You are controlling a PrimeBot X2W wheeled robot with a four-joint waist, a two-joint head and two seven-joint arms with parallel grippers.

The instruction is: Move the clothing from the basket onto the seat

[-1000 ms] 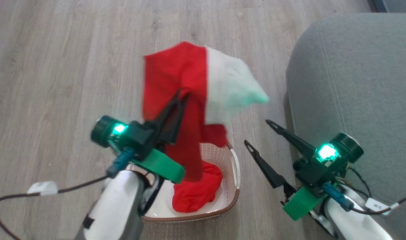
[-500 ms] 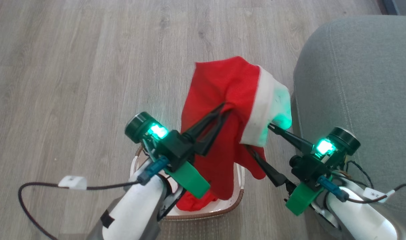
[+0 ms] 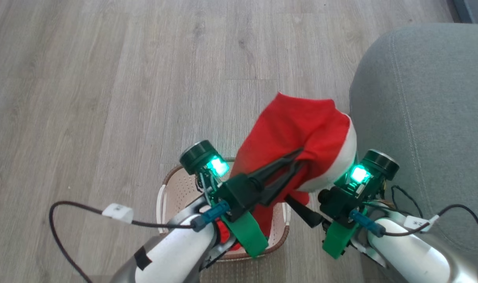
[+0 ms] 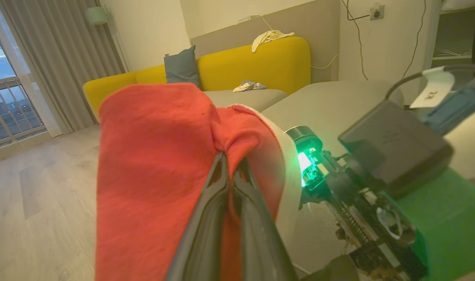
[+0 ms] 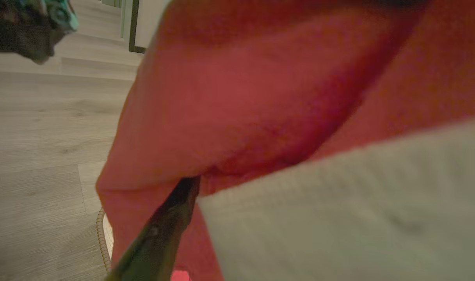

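Note:
My left gripper [image 3: 300,152] is shut on a red garment [image 3: 301,125] and holds it in the air above the basket's right side. The garment's white band [image 3: 350,157] hangs close to the grey seat [image 3: 419,110]. The right gripper [image 3: 307,188] is open, and the cloth drapes over it. One of its fingers [image 5: 163,230] shows while the other is hidden under the white fabric [image 5: 338,210]. Below my arms stands the cream basket [image 3: 176,188]. A bit of the second red garment [image 3: 224,235] shows inside it. In the left wrist view the shut fingers [image 4: 206,218] pinch the red cloth [image 4: 151,156].
Grey wood floor [image 3: 105,78] lies around the basket. A black cable [image 3: 77,212] trails from my left forearm. The left wrist view shows a yellow sofa back [image 4: 253,58] with a grey cushion [image 4: 180,64] and cloths beyond the seat [image 4: 338,97].
The left gripper has carried the garment right and nearer, toward the seat. The cloth now hangs over the right gripper's fingers. The head camera has shifted too.

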